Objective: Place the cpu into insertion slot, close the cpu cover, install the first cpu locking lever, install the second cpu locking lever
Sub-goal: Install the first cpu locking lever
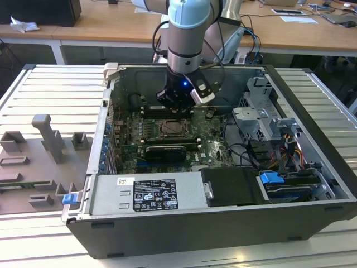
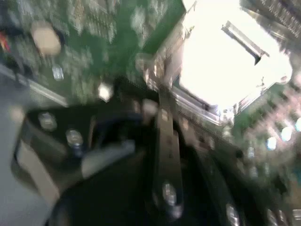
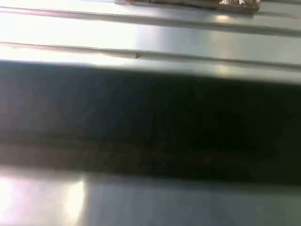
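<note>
One socket [image 1: 176, 129] is sitting mid-board in the open case [image 1: 312, 106], square, dark in the centre with a thin metal rim; in the exterior view something square is lying in it, but whether that is the cpu or bare contacts I cannot tell. In the second wrist view the socket area [image 2: 230, 61] is glaring white, with the cover [image 2: 242, 40] showing as a thin metal edge across it, tilted; whether it is shut down flat I cannot tell.

The hand [image 1: 177, 103] is hanging just behind the socket in the exterior view, low over the green board [image 1: 128, 139], a blue light glowing on the wrist above it. In the second wrist view one dark finger [image 2: 165, 155] is reaching toward the socket's near corner. Fingers together. Nothing is visibly held.

A long black card [image 1: 164, 152] is lying just in front of the socket. Past it, the grey power-supply box [image 1: 148, 194] is running along the case's near wall. Drive bays and cabling [image 1: 279, 151] are filling the exterior view's right end. The case is resting on a ribbed metal bench [image 1: 44, 89], with grey fixture blocks [image 1: 47, 137] on the exterior view's left.
</note>
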